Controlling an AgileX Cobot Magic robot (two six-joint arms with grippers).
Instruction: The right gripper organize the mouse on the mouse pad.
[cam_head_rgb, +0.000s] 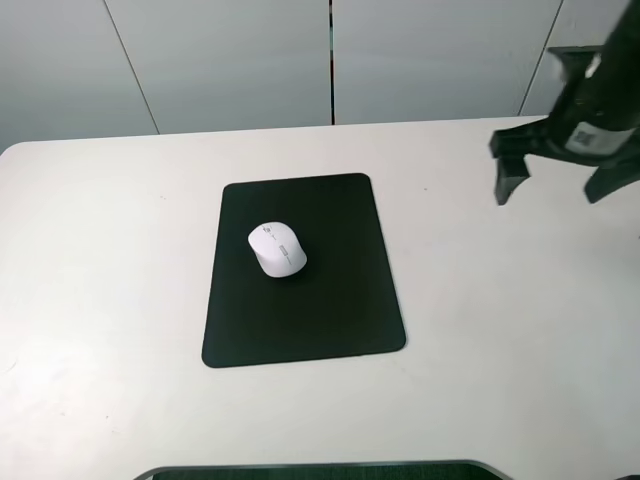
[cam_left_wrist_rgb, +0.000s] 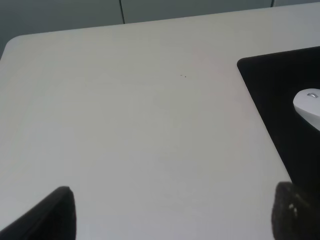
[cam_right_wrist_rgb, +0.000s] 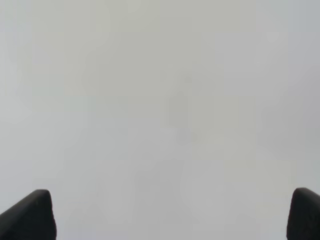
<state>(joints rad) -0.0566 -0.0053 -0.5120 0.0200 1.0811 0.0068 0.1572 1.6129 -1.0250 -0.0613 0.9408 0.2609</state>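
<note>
The white mouse (cam_head_rgb: 278, 249) lies on the black mouse pad (cam_head_rgb: 330, 300), in its upper left part, on the white table (cam_head_rgb: 100, 300). My right gripper (cam_head_rgb: 552, 190) is open and empty, raised over the table's far right, well apart from the pad. The right wrist view shows only its two fingertips (cam_right_wrist_rgb: 30, 215) wide apart over bare white surface. My left gripper (cam_left_wrist_rgb: 172, 215) is open and empty; its view shows the pad's corner (cam_left_wrist_rgb: 290, 85) and part of the mouse (cam_left_wrist_rgb: 309, 105) off to one side. The left arm is out of the exterior high view.
A dark flat object (cam_head_rgb: 320, 470) runs along the table's near edge. Grey wall panels (cam_head_rgb: 230, 60) stand behind the table's far edge. The table's rounded far left corner (cam_head_rgb: 15, 150) shows.
</note>
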